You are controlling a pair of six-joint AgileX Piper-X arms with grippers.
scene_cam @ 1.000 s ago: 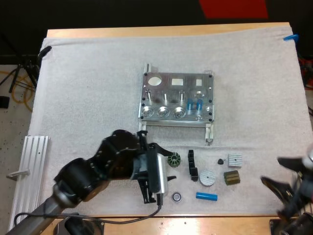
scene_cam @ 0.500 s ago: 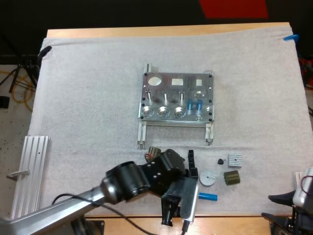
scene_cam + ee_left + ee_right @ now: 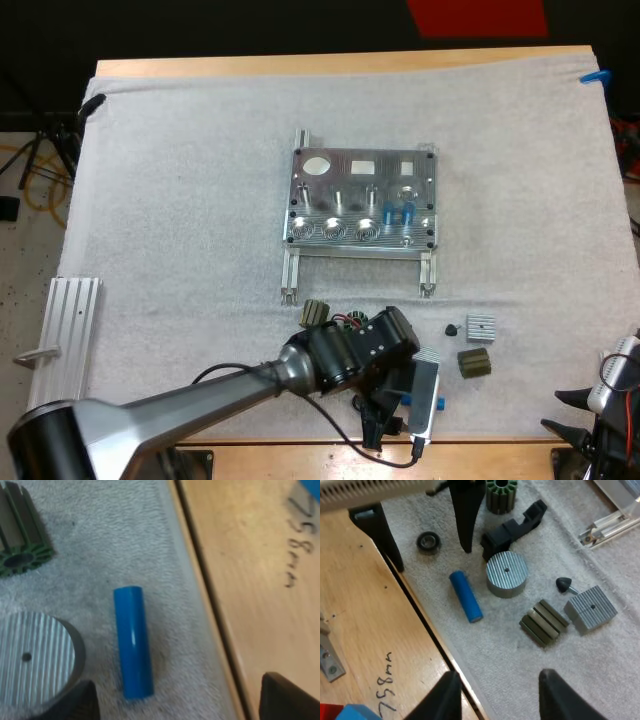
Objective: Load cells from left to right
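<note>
The metal fixture [image 3: 362,200] lies mid-mat, with two blue cylinders [image 3: 398,212] standing in its right part. One loose blue cylinder [image 3: 132,642] lies flat on the mat close to the front edge [image 3: 466,602]. My left gripper [image 3: 182,702] hovers over it, open, with a finger on each side and nothing between them. In the high view my left gripper [image 3: 385,425] is at the mat's front edge, and its wrist hides most of the cylinder [image 3: 437,403]. My right gripper [image 3: 502,697] is open and empty over the wooden table edge, at the high view's lower right [image 3: 585,418].
Beside the cylinder lie a ribbed grey disc [image 3: 506,573], a black clip [image 3: 515,527], a green finned part [image 3: 501,489], a black ring [image 3: 428,541], a small dark cone [image 3: 564,584], a grey block [image 3: 590,608] and an olive block [image 3: 544,622]. An aluminium rail [image 3: 60,350] lies far left.
My left arm has swung right and toward the front edge, from the green finned part to over the loose blue cylinder. My right gripper has drawn back toward the lower right corner.
</note>
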